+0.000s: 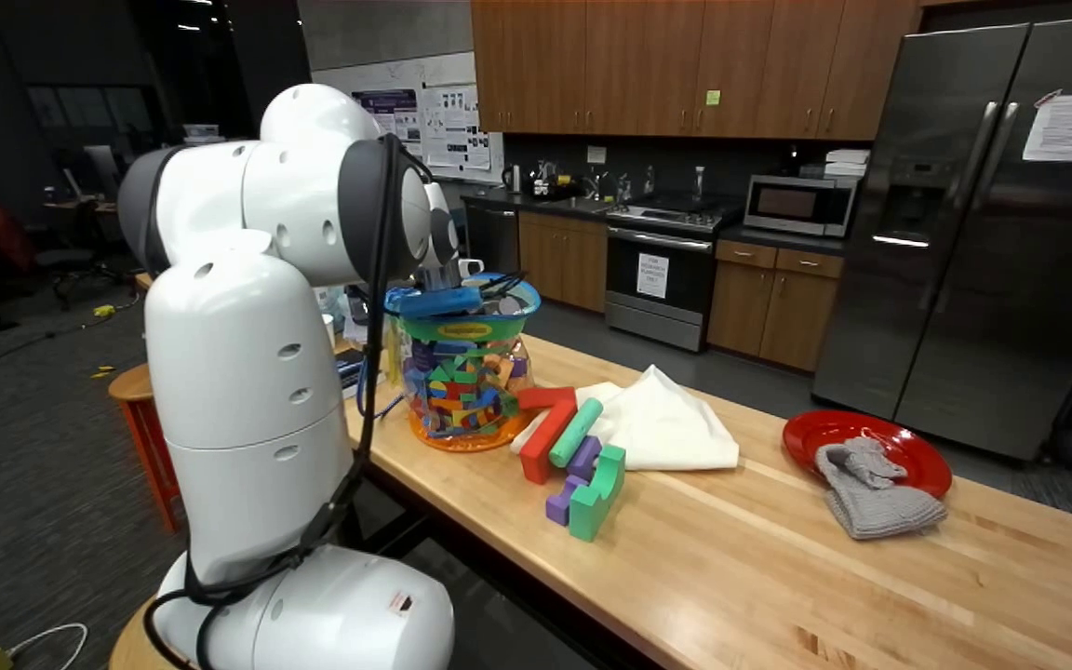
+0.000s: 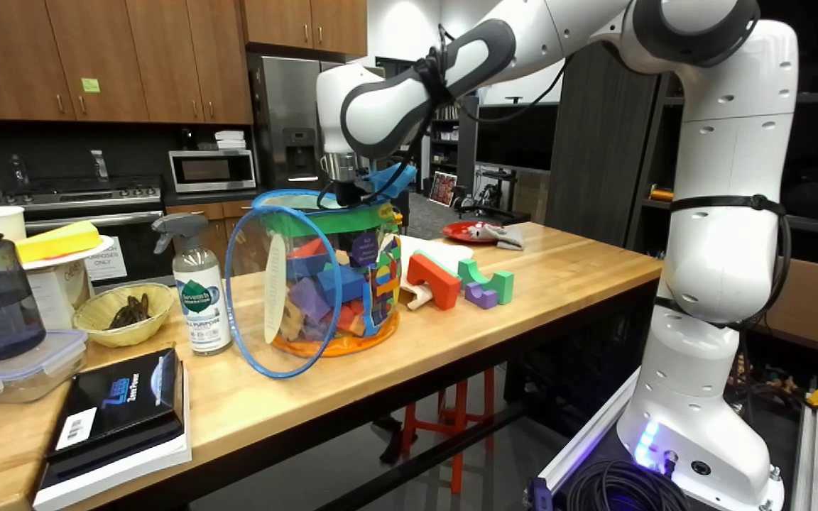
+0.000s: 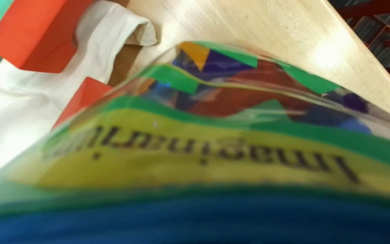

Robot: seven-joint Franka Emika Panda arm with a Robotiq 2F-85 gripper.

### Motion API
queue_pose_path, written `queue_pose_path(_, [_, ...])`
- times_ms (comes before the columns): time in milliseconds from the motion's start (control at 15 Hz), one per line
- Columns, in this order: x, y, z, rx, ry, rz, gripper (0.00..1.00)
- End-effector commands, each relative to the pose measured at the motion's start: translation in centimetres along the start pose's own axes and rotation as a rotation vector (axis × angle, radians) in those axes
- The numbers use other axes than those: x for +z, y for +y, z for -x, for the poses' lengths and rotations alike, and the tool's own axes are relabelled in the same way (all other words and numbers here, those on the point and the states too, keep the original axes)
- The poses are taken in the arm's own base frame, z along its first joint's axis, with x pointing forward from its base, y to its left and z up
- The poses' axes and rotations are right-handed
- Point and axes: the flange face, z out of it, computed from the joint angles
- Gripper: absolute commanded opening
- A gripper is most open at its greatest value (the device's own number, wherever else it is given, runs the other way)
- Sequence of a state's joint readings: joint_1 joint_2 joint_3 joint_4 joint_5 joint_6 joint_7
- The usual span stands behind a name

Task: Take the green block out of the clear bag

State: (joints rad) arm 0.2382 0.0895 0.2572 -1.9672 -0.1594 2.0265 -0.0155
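The clear bag stands upright on the wooden table, with a green band and bluish rim; its wall shows in both exterior views (image 1: 424, 330) (image 2: 295, 226). Multicoloured blocks, several green pieces (image 1: 464, 377) among them, show through its side; I cannot tell which is the green block. My gripper (image 2: 347, 193) reaches down into the bag's open top; its fingers are hidden behind the rim and band. In the wrist view the bag's printed band (image 3: 195, 169) and a dark blue blur fill the lower part, and no fingers show. A clear blue-edged lid (image 2: 230, 312) hangs beside the bag.
Beside the bag lie red blocks (image 1: 550, 442), a green cylinder (image 1: 577, 433), purple blocks (image 1: 562, 502), a green arched block (image 1: 597, 493) and white cloth (image 1: 666, 423). A red plate (image 1: 801, 433) holds grey cloth. A spray bottle (image 2: 201, 298) and basket (image 2: 114, 333) stand near the lid.
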Motion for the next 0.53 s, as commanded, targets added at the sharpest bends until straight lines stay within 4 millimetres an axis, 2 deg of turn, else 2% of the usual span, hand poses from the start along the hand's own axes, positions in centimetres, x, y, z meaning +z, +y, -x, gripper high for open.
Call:
queue_pose_path(0, [-0.24, 0.10, 0.12, -0.042, -0.024, 0.007, 1.00])
queue_pose_path(200, [-0.20, 0.12, 0.20, -0.061, -0.034, 0.004, 1.00])
queue_pose_path(333, [-0.16, 0.12, 0.24, -0.070, -0.041, 0.001, 0.73])
queue_pose_path(467, [-0.17, 0.11, 0.28, -0.079, -0.046, 0.001, 0.60])
